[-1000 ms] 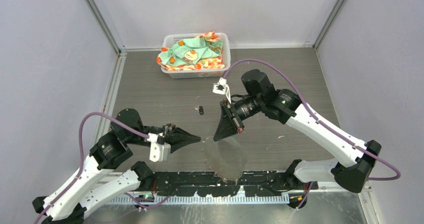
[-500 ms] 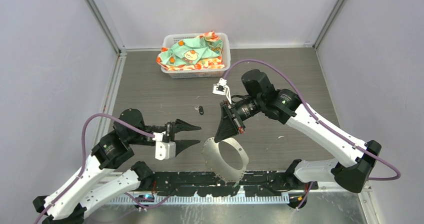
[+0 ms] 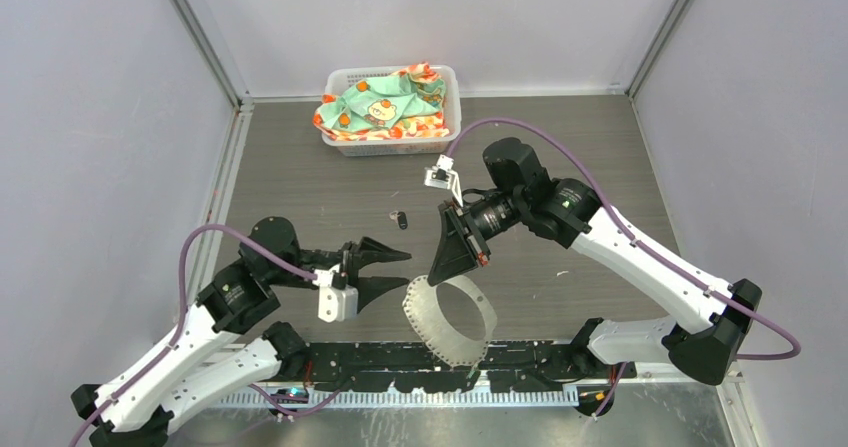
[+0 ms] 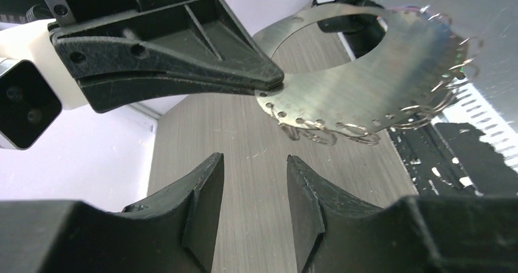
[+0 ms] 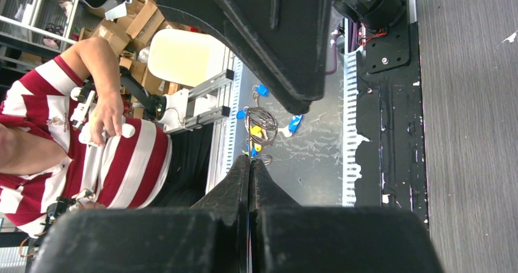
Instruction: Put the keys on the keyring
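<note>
The keyring point(image 3: 452, 317) is a wide silver band with holes and small wire rings along its edge; it stands as a loop near the table's front edge. My right gripper point(image 3: 433, 277) is shut on its upper end, as the left wrist view point(image 4: 273, 85) shows. In the right wrist view its fingers point(image 5: 250, 159) are pressed together. My left gripper point(image 3: 406, 269) is open and empty, just left of the keyring point(image 4: 366, 96) and apart from it. The black-headed key point(image 3: 401, 221) lies on the table behind both grippers. The green-headed key is not clearly in view.
A white basket point(image 3: 450, 77) with patterned cloth stands at the back centre. A small white part point(image 3: 438, 175) hangs by the right arm's cable. The black mounting rail point(image 3: 520, 352) runs along the table's front edge, just below the keyring.
My left gripper was shut at the keyring's edge, then opened and let go. The keyring stayed a loop. The left arm shifted slightly right; the right gripper stayed.
</note>
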Controlling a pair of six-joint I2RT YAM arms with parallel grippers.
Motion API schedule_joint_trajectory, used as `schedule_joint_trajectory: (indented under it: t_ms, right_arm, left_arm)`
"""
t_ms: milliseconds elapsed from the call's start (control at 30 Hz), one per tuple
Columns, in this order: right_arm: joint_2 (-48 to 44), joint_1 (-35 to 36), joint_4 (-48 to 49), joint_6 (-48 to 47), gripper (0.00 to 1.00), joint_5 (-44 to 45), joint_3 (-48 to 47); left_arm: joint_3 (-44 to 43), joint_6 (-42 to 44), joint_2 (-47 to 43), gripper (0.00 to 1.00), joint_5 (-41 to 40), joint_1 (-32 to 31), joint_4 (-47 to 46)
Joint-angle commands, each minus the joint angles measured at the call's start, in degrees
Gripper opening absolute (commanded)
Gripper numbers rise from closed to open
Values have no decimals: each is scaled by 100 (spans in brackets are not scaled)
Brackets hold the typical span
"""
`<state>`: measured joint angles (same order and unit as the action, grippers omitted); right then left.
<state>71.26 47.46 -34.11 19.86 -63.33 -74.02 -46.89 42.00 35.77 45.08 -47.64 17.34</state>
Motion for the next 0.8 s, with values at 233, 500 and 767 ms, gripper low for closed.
schedule_joint_trajectory:
  t_ms: [233, 500, 767]
  right_arm:
    - [8, 17, 599, 314, 1, -58, 28]
    - [-38, 17, 779, 460, 1, -35, 134]
    - [-32, 15, 651, 367, 1, -34, 151]
  left_arm:
    - [-417, -752, 79, 42, 660, -94, -353]
    - [-435, -829, 51, 34, 572, -132, -380]
    - [-555, -884, -51, 28, 647, -132, 132]
